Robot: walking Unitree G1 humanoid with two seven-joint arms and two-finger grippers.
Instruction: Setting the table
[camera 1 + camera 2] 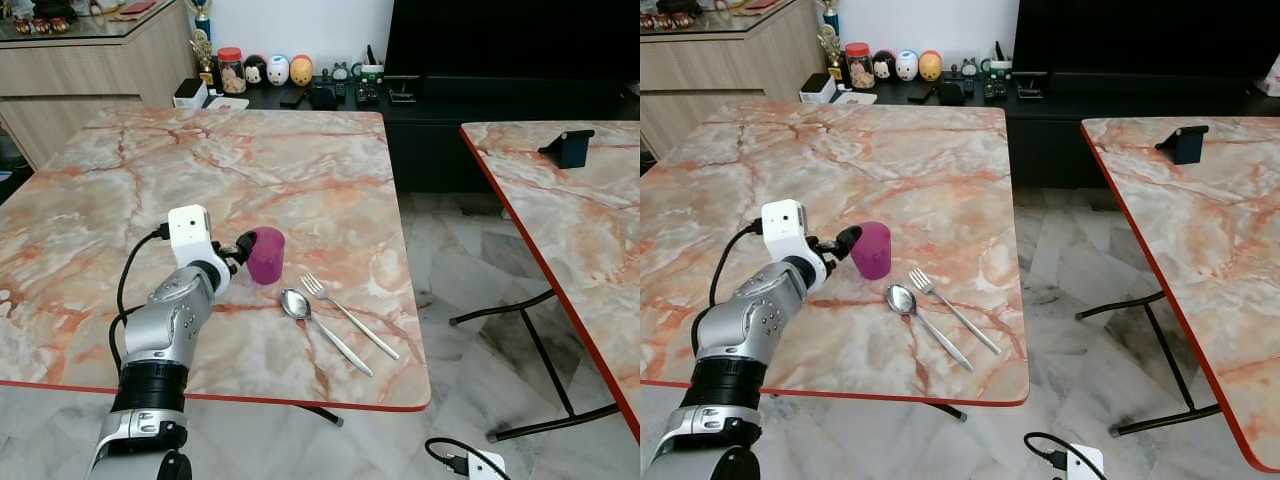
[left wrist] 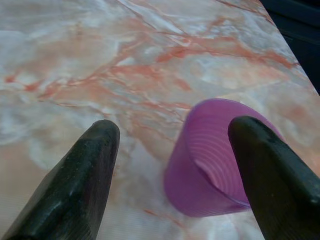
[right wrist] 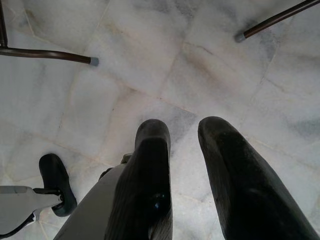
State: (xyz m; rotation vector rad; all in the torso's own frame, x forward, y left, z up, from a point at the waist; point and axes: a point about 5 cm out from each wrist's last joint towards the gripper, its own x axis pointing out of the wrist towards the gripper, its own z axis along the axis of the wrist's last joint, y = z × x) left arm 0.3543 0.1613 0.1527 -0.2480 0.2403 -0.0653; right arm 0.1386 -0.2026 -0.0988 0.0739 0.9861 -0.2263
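Most of the marble-patterned table top [image 1: 150,170] lies bare to the left and far side, while near its right front corner a purple plastic cup [image 1: 266,254], a steel spoon [image 1: 322,328] and a steel fork [image 1: 346,314] crowd together, leaving narrow gaps.

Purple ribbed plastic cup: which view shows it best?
The left wrist view: the purple ribbed plastic cup appears close up, beside one finger of the open left pincer. Both eye views show it small, upright on the marble table.
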